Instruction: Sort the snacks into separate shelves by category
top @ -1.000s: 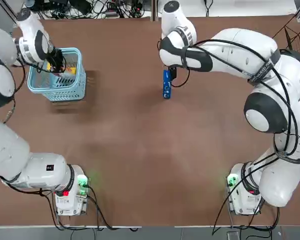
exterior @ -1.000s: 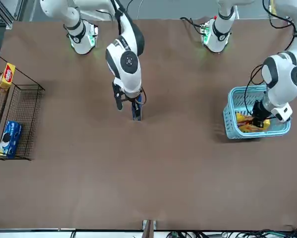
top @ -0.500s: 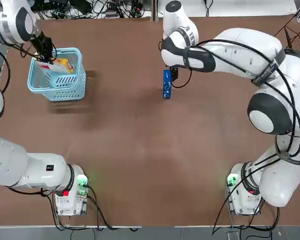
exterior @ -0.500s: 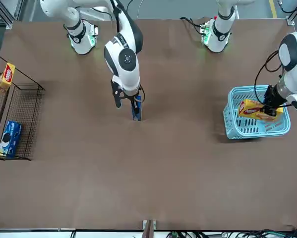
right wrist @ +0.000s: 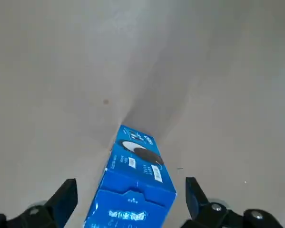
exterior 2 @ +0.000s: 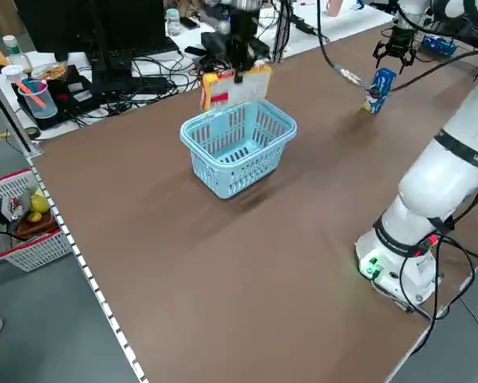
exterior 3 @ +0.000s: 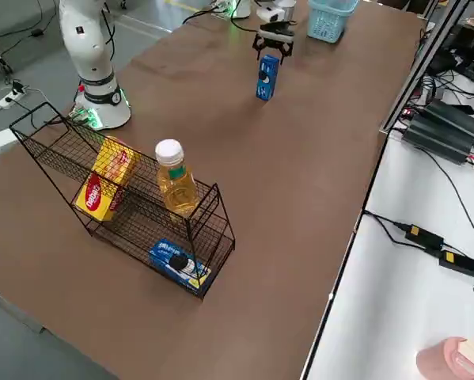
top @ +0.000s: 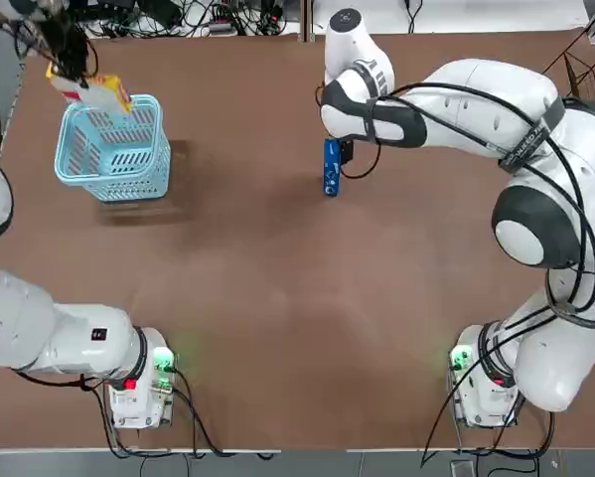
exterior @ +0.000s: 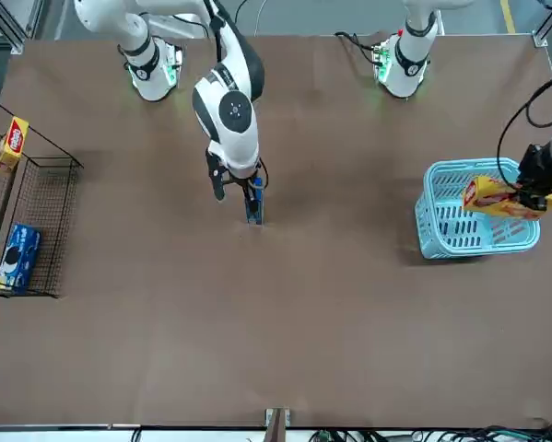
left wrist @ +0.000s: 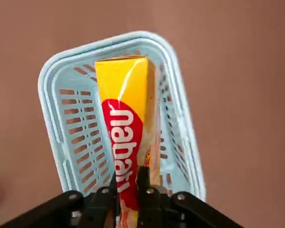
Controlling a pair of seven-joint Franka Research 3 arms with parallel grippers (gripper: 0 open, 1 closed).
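Observation:
A long yellow box with a red logo (top: pixel 90 92) (exterior: pixel 495 196) (left wrist: pixel 124 137) hangs above the light blue basket (top: pixel 113 161) (exterior 2: pixel 237 152), with my left gripper (top: pixel 71 70) (left wrist: pixel 128 183) shut around its middle. A blue packet (top: pixel 331 167) (exterior: pixel 254 206) (right wrist: pixel 135 183) stands on end at mid-table. My right gripper (exterior: pixel 238 187) (right wrist: pixel 129 204) is open just over it, one finger on each side of its top. The black wire shelves (exterior 3: pixel 138 210) (exterior: pixel 31 198) hold a yellow box (exterior 3: pixel 104 188) on the upper tier and a blue packet (exterior 3: pixel 181 265) on the lower one.
A bottle of amber liquid (exterior 3: pixel 174 179) also stands on the rack's upper tier. The rack sits at the table's right end, far from the basket at the left. Cables and boxes (exterior 3: pixel 438 127) lie on the white bench beyond the table's far edge.
My left gripper has lifted the yellow box up out of the basket. The right gripper has stayed open over the blue packet.

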